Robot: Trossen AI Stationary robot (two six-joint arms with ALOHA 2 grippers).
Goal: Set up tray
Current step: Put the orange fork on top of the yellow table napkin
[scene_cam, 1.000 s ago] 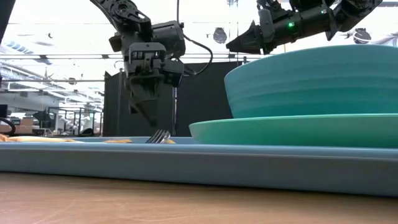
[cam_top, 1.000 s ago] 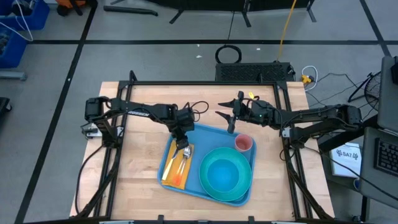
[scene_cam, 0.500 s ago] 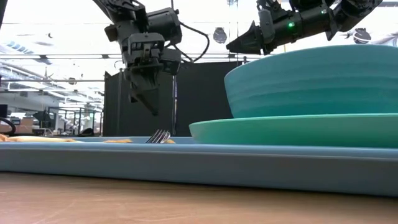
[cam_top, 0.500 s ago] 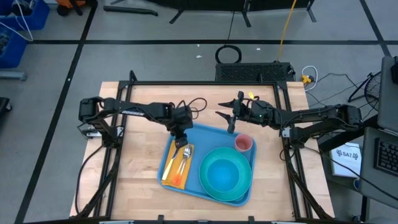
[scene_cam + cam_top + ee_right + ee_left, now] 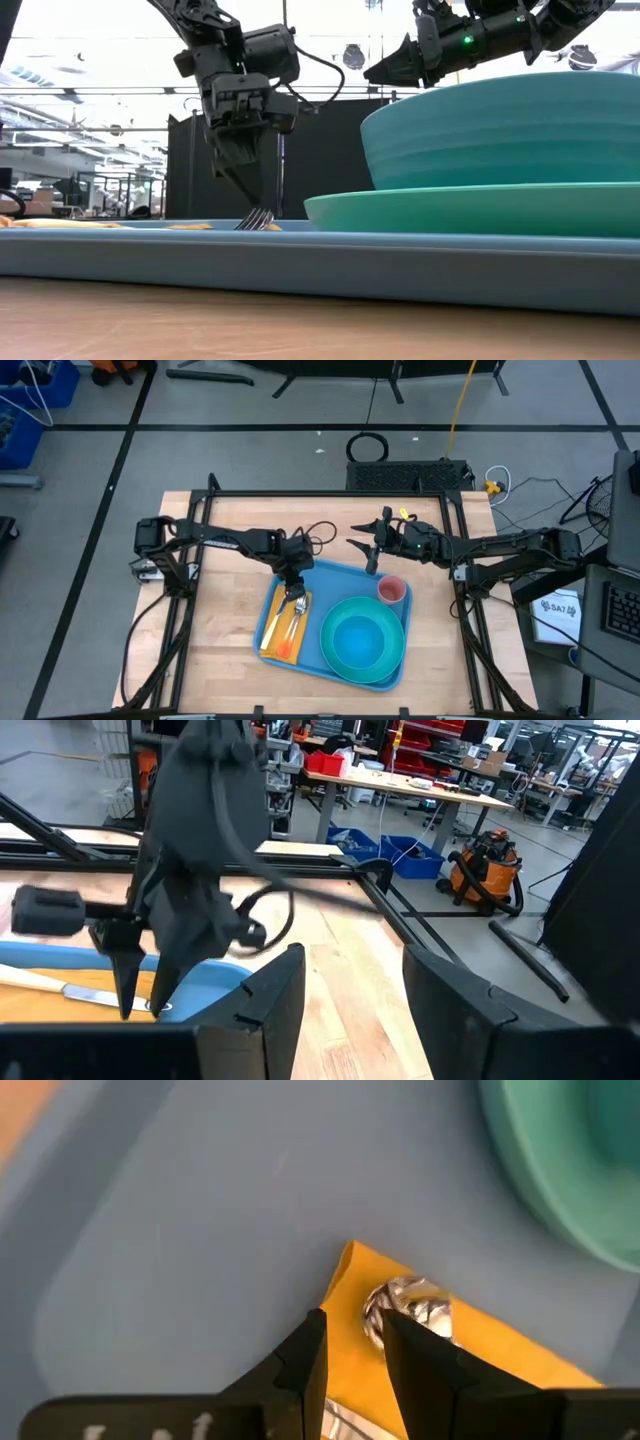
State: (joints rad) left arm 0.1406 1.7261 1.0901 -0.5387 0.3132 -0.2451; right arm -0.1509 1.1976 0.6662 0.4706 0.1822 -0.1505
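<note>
One large blue raised-rim tray (image 5: 322,572), rounded corners.

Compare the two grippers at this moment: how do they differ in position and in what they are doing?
The left gripper hangs low over the blue tray, fingers just above the cutlery on the yellow napkin; the right gripper waits raised beyond the tray's far edge. The left's jaws stand narrowly apart, the right's wider. Neither holds anything.
</note>
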